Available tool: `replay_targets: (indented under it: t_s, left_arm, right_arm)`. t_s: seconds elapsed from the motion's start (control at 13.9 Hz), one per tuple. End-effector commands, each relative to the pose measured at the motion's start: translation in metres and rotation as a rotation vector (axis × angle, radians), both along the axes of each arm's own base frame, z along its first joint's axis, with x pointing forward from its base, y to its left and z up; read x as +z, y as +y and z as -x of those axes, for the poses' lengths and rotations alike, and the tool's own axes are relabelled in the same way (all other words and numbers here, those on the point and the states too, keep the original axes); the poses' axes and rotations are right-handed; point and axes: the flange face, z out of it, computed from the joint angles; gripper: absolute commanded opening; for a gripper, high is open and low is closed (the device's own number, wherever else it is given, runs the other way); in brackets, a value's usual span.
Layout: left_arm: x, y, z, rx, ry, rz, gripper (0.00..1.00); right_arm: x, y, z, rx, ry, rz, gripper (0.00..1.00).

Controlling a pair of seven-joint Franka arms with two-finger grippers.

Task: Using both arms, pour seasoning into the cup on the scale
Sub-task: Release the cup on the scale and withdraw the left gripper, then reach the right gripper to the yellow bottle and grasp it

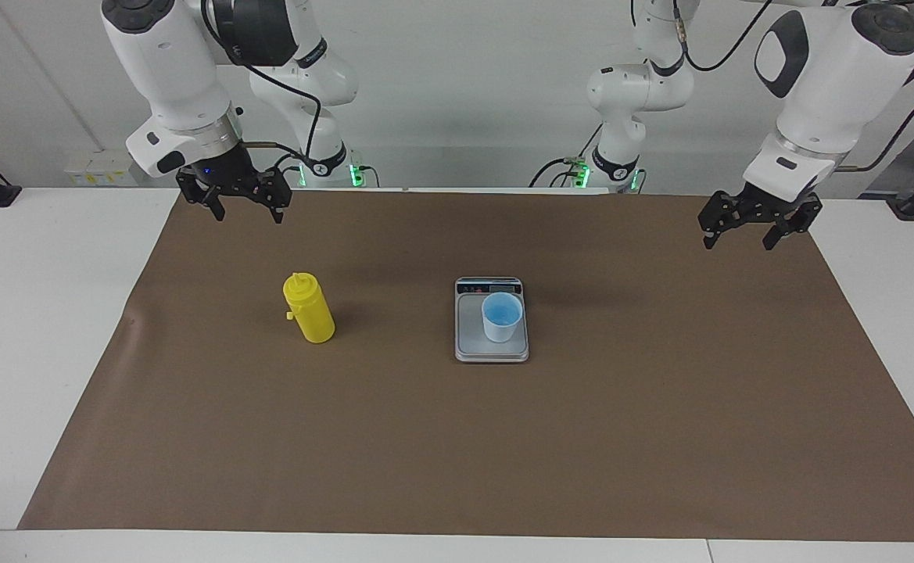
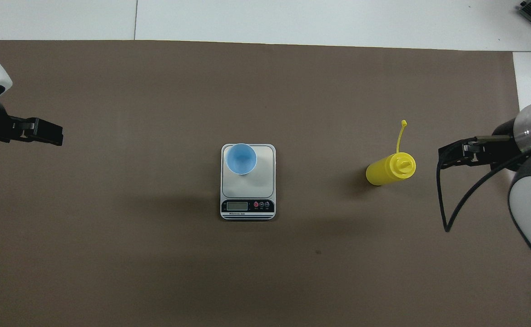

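Left gripper (image 1: 756,224) and right gripper (image 1: 241,201) hang spread, holding nothing (cup (image 1: 501,317) on scale (image 1: 468,344))

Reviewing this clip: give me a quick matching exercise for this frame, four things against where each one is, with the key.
Things:
1. cup
2. seasoning bottle
3. left gripper
4. scale

Places:
A. upright on the brown mat, toward the right arm's end
B. flat on the mat, mid-table
C. on the weighing plate
D. open, over the mat's edge at the left arm's end

Pairs: 1-C, 2-A, 3-D, 4-B
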Motion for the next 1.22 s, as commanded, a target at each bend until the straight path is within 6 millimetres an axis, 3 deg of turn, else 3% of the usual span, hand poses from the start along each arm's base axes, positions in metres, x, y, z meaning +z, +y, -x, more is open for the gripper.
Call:
replay_targets:
  t_s: [0.0,0.29,0.65,0.86,1.15]
  left_arm:
    - [0.001,-0.002,0.012,-0.022,0.014,-0.001,1.00]
    - [0.008,0.001,0.011,0.041,0.003,0.083,1.00]
    - [0.016,0.007,0.011,0.041,0.007,0.066,1.00]
    - [0.020,0.011,0.015,0.028,0.007,0.038,1.00]
    - [0.017,0.009,0.018,0.027,0.009,0.039,1.00]
  right_arm:
    - [0.001,-0.002,0.005,0.016,0.007,0.000,1.00]
    - [0.001,-0.003,0.007,0.017,0.016,0.000,1.00]
    - [0.000,-0.009,0.003,-0.028,0.000,0.002,1.00]
    - [-0.004,-0.022,-0.002,-0.194,-0.017,0.006,1.00]
    - [-0.024,-0.035,-0.021,-0.424,-0.013,-0.074,1.00]
